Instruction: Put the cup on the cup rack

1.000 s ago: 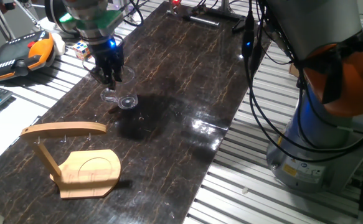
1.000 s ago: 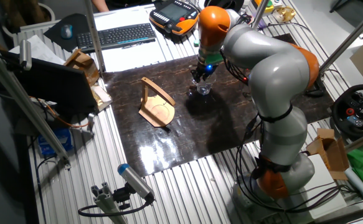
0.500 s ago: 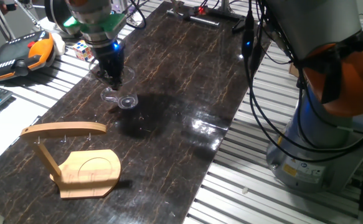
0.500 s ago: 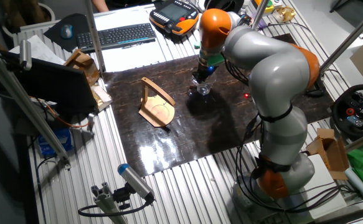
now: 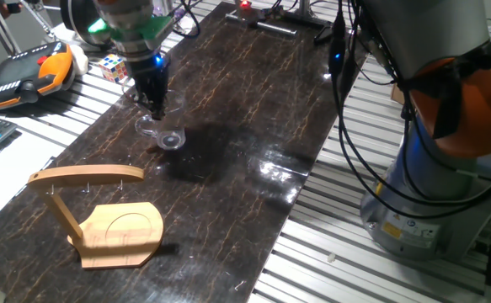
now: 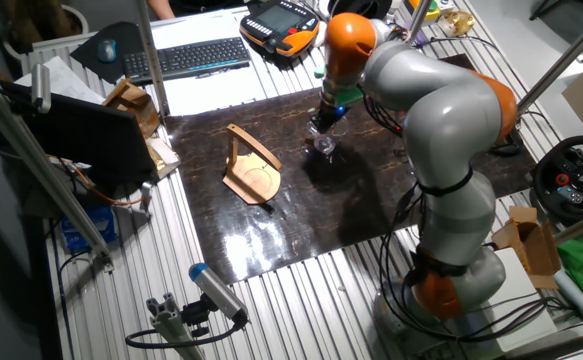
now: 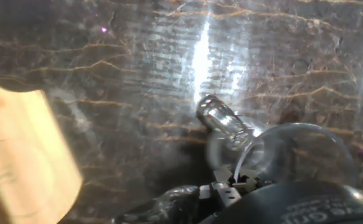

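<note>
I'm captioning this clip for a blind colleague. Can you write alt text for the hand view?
Close up, the clear glass cup sits just in front of the dark gripper at the bottom edge, above a glossy dark marble-patterned table. Part of the cup rack, its pale wooden base, fills the lower left.

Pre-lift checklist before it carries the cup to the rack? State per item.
1. Gripper at the cup: ok, it sits at the cup's rim.
2. Fingers closed on the glass: ok, the hand view shows the rim between the shut fingers.
3. Cup off the table: cannot tell; it is see-through, and whether its base touches the surface does not show clearly.
4. Cup rack upright: ok, base flat, top bar level.
5. Hooks free: ok, nothing hangs from the bar.
6. Path from cup to rack: ok, only bare dark tabletop between them.
</note>
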Robot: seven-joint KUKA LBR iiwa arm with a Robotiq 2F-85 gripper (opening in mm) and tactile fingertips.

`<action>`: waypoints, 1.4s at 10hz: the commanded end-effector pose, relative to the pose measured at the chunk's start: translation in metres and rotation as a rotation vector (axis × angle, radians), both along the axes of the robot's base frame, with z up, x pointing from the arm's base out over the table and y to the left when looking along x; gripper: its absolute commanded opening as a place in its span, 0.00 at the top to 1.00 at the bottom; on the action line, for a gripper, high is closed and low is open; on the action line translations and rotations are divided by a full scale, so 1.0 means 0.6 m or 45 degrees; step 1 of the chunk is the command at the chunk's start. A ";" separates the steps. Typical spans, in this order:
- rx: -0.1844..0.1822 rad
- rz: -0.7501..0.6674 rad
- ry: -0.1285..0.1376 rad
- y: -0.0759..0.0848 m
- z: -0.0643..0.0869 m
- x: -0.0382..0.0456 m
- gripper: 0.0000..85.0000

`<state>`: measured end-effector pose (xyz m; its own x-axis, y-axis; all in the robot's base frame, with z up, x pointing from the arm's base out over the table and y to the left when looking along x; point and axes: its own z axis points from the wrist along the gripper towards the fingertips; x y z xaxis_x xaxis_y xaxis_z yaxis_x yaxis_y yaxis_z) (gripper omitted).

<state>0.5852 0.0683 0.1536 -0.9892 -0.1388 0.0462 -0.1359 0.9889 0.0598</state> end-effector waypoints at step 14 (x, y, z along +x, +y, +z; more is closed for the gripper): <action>-0.005 -0.391 0.122 0.121 0.133 -0.138 0.99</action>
<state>0.5021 0.1406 0.2330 -0.9767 0.1625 0.1398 0.1709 0.9840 0.0497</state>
